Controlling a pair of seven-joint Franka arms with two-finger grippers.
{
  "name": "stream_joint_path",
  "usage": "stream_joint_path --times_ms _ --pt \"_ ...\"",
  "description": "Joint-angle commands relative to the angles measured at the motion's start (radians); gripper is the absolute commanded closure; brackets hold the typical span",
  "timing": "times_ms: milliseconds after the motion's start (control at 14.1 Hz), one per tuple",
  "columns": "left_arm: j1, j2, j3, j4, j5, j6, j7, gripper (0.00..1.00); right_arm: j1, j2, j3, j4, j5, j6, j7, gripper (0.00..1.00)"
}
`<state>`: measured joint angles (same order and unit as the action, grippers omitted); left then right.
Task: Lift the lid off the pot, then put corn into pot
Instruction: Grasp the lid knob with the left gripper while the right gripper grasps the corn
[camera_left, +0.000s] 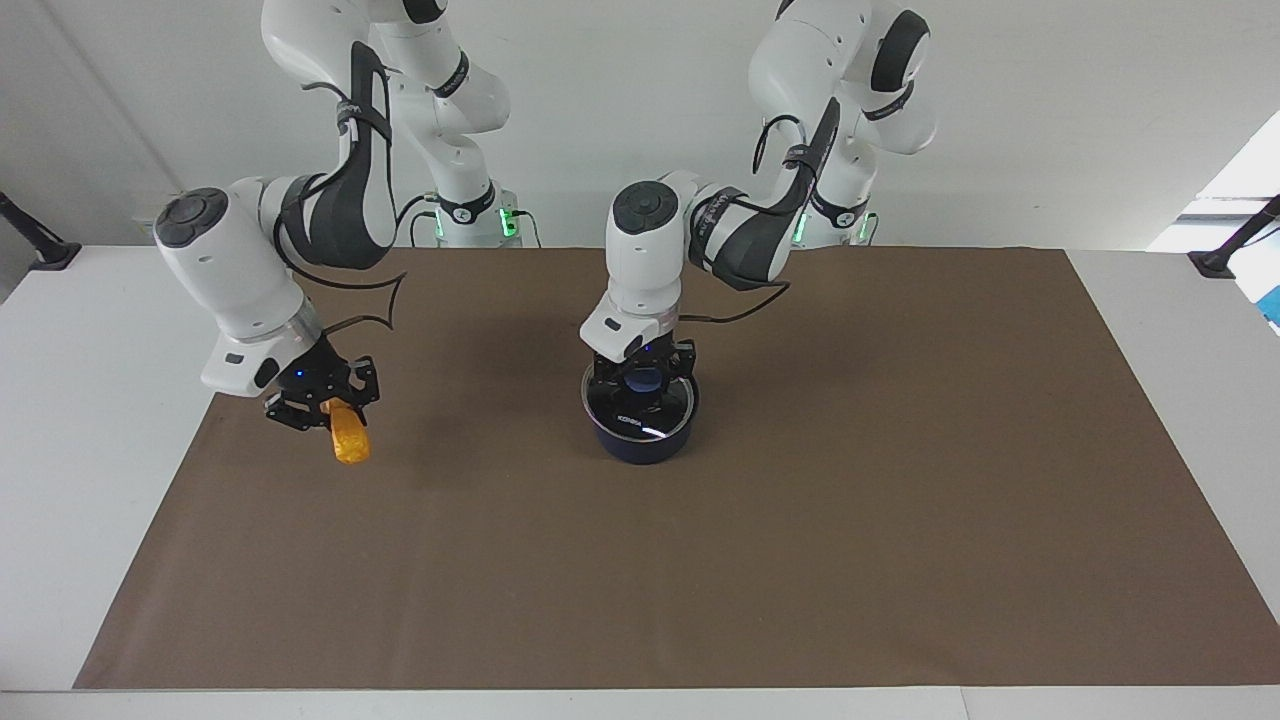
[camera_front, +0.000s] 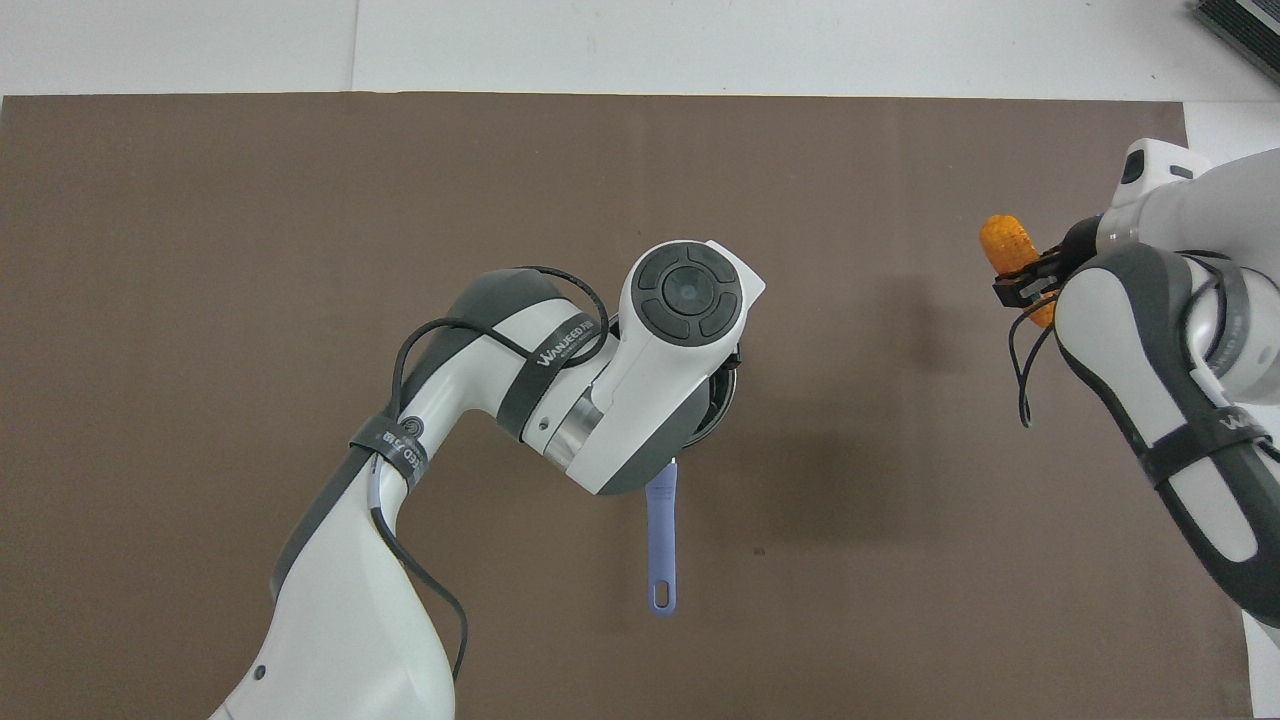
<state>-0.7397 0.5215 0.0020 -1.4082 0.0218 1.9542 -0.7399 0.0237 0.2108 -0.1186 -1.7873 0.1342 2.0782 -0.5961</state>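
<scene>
The navy pot (camera_left: 640, 442) stands mid-mat with the glass lid (camera_left: 662, 412) lying on it. My left gripper (camera_left: 640, 385) is down on the lid, straddling its blue knob. In the overhead view the left hand covers the pot, and only a sliver of its rim (camera_front: 726, 392) and its blue handle (camera_front: 661, 540) show, the handle pointing toward the robots. My right gripper (camera_left: 335, 405) is shut on the orange-yellow corn (camera_left: 350, 437) and holds it over the mat at the right arm's end. The corn (camera_front: 1004, 243) also shows in the overhead view.
A brown mat (camera_left: 900, 500) covers most of the white table (camera_left: 90, 400). Black clamp mounts (camera_left: 40, 250) stand at the table's corners nearest the robots.
</scene>
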Motion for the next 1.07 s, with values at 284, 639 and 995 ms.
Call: stream_joint_path --times_ms 284,639,995 --pt "0.006 -0.078 0.016 0.023 0.023 -0.112 -0.012 1.00 0.027 -0.100 0.016 0.098 -0.047 -0.262 0.183 1.00" --pt "0.068 -0.127 0.038 0.005 0.046 -0.116 0.028 1.00 0.200 -0.110 0.019 0.094 -0.088 -0.265 0.483 1.00" --pt "0.216 -0.182 0.036 -0.063 0.038 -0.123 0.192 1.00 0.363 -0.039 0.022 0.091 -0.088 -0.187 0.750 1.00"
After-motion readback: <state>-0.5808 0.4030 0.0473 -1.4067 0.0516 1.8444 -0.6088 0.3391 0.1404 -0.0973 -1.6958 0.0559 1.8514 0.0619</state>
